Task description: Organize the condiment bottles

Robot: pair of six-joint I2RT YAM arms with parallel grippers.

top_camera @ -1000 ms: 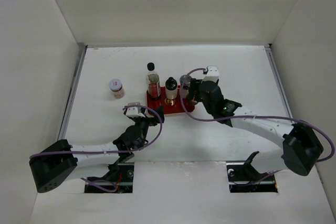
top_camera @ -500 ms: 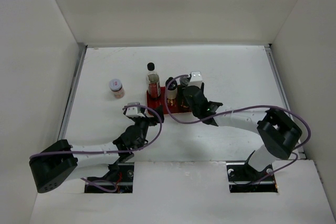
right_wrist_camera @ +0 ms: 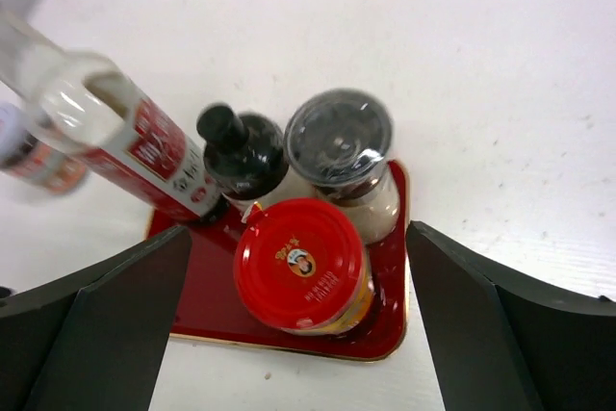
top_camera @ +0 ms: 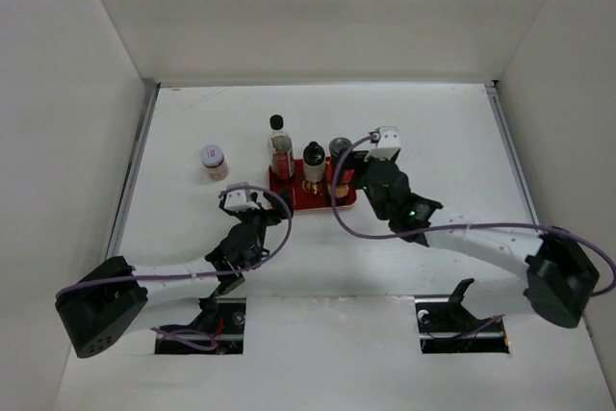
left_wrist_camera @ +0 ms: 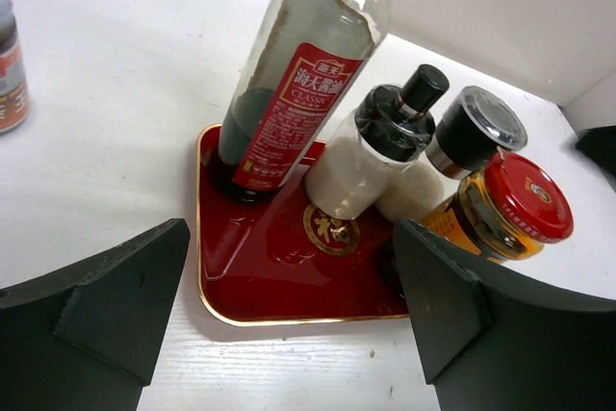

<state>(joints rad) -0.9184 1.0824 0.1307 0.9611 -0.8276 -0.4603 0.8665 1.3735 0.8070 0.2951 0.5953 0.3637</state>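
1. Near the centre of the top view, a flat red tray lies on the matte white table. It is a glossy, lacquer-like rectangle with rounded corners and a thin gold rim.
2. The tall clear bottle stands at the tray's left end. It is smooth glass with a black cap and a red printed label.
3. The short black-topped bottle stands mid-tray, just right of the tall one. It has a rounded pale body, a domed black shoulder and a small cylindrical nozzle.
4. The silver-lidded jar occupies the tray's far right part. Its round lid is shiny and its contents are pale.
5. The red-lidded jar sits at the tray's near right corner, just in front of the silver-lidded one. It has a glossy round lid with a small print and amber contents.
6. The white-lidded jar, a small cylinder, stands alone on the table at centre left of the top view, well apart from the tray.
7. The left gripper has blocky matte black fingers spread wide at the lower corners of its wrist view. It faces the tray's near edge and is clear of every bottle.
8. The right gripper has its dark wedge fingers spread wide. The red-lidded jar is between them with a gap on each side, so it is not pinched.
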